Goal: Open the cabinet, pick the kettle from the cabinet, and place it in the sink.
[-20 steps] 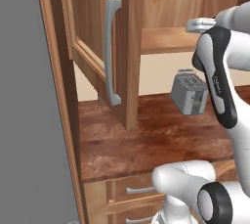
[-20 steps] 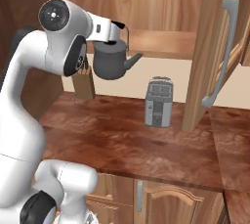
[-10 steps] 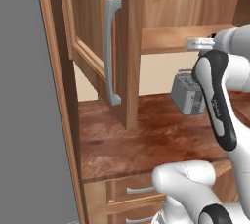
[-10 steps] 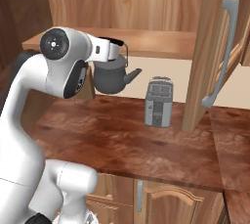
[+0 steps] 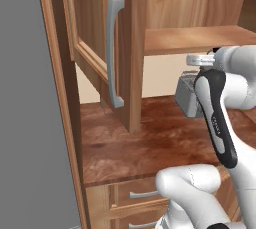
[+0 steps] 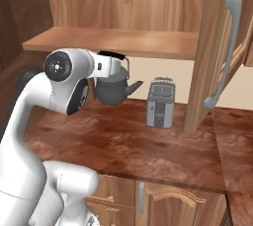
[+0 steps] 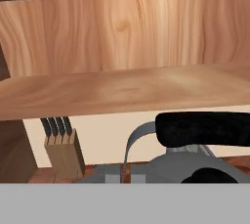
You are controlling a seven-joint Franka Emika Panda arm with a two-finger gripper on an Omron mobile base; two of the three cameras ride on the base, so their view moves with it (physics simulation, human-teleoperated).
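1. Right base view: my gripper [image 6: 114, 61] was pinched on the kettle [image 6: 115, 88] handle, kettle hanging above the counter [image 6: 123, 146], below the cabinet [image 6: 217, 47] shelf.
2. Toaster [image 6: 161, 102] stood just beside the kettle's spout.
3. Cabinet doors stood open.

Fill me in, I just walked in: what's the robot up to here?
The arm's gripper is shut on the handle of the kettle, which hangs in the air below the cabinet shelf, above the counter and left of the toaster. The cabinet doors stand open. The kettle hasn't reached a sink yet.
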